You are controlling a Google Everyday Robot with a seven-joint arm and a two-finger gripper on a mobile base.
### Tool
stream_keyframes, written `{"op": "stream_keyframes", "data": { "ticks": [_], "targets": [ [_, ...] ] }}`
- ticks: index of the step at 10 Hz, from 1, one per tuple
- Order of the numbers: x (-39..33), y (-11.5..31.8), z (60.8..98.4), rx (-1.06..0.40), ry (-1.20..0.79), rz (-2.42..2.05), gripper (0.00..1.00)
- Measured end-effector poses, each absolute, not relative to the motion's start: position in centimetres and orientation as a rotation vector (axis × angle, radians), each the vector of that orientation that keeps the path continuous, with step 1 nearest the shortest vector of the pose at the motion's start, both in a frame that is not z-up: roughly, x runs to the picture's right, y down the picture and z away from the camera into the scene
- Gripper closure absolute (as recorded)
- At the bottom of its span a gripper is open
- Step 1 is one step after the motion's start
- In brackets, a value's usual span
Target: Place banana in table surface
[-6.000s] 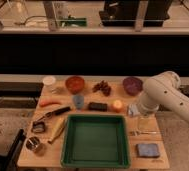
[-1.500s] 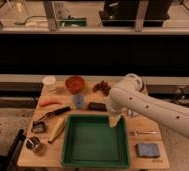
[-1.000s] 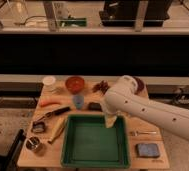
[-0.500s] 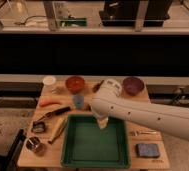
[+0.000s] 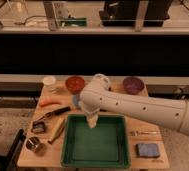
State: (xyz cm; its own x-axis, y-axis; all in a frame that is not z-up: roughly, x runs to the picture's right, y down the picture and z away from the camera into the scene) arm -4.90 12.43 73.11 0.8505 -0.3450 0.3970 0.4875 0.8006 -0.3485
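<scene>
The banana (image 5: 56, 131) is pale yellow-tan and lies slanted on the wooden table surface (image 5: 153, 162), just left of the green tray (image 5: 115, 159). My white arm reaches in from the right across the table. My gripper (image 5: 92, 121) points down over the far left part of the tray, right of the banana and apart from it. Nothing shows in the gripper.
An orange carrot (image 5: 50, 102) and a black-handled utensil (image 5: 53, 114) lie behind the banana. A red bowl (image 5: 75, 83), a purple bowl (image 5: 133, 85) and a white cup (image 5: 49, 81) stand at the back. A metal cup (image 5: 34, 145) stands front left. A blue sponge (image 5: 147, 150) and a fork (image 5: 143, 133) lie at the right.
My arm has swung left from the right side of the table, and the gripper now hangs over the tray's far left part. The banana has not moved.
</scene>
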Motion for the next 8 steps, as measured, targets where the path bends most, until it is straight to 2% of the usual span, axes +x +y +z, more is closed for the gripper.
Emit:
{"op": "stream_keyframes", "data": {
  "ticks": [5, 8],
  "targets": [
    [-8.2, 12.3, 72.9, -0.507, -0.415, -0.367, 0.2],
    [-9.6, 12.6, 73.1, -0.521, -0.402, -0.284, 0.2]
  ]
}}
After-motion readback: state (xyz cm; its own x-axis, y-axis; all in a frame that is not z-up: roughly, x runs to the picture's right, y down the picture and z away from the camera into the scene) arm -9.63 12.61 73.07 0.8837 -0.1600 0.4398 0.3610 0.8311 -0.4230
